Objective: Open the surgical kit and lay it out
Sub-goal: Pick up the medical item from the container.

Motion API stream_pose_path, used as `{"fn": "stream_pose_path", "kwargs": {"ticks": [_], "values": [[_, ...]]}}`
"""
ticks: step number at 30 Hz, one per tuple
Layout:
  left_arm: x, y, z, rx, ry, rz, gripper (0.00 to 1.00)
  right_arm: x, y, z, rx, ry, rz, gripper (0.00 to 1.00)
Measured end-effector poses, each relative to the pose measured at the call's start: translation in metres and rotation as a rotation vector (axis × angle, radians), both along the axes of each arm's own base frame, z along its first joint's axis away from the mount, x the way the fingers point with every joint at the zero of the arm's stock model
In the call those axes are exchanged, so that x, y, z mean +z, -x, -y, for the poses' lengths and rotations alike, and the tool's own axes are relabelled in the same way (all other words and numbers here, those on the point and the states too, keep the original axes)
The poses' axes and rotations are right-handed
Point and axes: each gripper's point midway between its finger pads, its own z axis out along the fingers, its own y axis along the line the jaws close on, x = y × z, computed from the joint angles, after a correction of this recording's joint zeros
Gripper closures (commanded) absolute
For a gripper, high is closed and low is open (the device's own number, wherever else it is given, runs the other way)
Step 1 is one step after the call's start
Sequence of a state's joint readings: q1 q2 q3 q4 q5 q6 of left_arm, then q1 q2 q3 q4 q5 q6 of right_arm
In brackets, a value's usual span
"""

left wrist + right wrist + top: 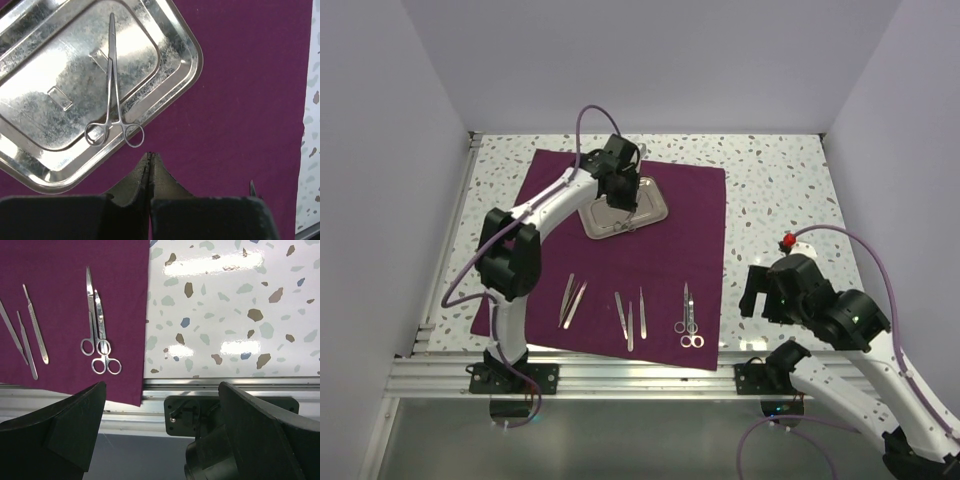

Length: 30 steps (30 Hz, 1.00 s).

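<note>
The dark purple cloth (690, 220) lies spread flat on the table. Toward its far side sits the shiny steel tray (655, 205), with a ring-handled clamp (112, 90) lying across it. My left gripper (625, 200) hovers over the tray's near edge. It is shut with nothing between its fingertips (150, 156), which sit just short of the clamp's rings. Along the cloth's near edge lie tweezers (572, 300), more slim tools (625, 320) and two pairs of scissors (688, 315) (97, 325). My right gripper (757, 292) (162, 387) hangs open and empty, to the right of the cloth's near right corner.
The aluminium rail (620, 378) runs along the table's near edge, with the arm base plates bolted to it. White walls close in the left, back and right. Bare speckled tabletop (780, 190) shows to the right of the cloth.
</note>
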State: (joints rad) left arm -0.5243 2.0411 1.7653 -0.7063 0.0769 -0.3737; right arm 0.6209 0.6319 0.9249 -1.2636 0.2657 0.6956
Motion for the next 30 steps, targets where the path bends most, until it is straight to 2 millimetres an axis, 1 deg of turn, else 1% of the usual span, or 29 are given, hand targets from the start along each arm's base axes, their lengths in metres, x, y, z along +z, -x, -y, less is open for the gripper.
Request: {"fn": "stream_pose_path", "kwargs": {"ticks": [2,3,4,7,10,14,18,24,30], "values": [[0.001,0.011,-0.003,-0.006,0.006,-0.006,1.00,0.001,0.001,0.000,0.002,-0.006,0.003,0.02],[-0.001,0.017,-0.007,-0.005,0.000,-0.015,0.98,0.001,0.001,-0.001,0.003,-0.011,0.006,0.02],[-0.003,0.019,-0.008,-0.003,-0.004,-0.021,0.85,0.001,0.001,-0.001,0.004,-0.014,0.005,0.02],[-0.012,0.021,-0.013,0.014,-0.036,-0.032,0.61,0.000,0.004,-0.002,0.011,-0.027,0.002,0.02],[-0.017,0.018,-0.017,0.047,-0.071,-0.023,0.53,-0.001,0.005,-0.003,0.013,-0.031,-0.003,0.02],[-0.028,0.012,-0.017,0.084,-0.123,-0.013,0.52,-0.001,0.005,-0.004,0.015,-0.032,-0.005,0.02],[-0.041,0.004,-0.015,0.129,-0.165,-0.019,0.54,-0.002,0.006,-0.003,0.015,-0.031,-0.007,0.02],[-0.050,-0.014,-0.012,0.186,-0.200,-0.009,0.55,-0.002,0.007,-0.002,0.013,-0.025,-0.012,0.02],[-0.055,-0.015,-0.015,0.235,-0.237,-0.026,0.58,-0.003,0.007,0.000,0.009,-0.015,-0.013,0.02]]}}
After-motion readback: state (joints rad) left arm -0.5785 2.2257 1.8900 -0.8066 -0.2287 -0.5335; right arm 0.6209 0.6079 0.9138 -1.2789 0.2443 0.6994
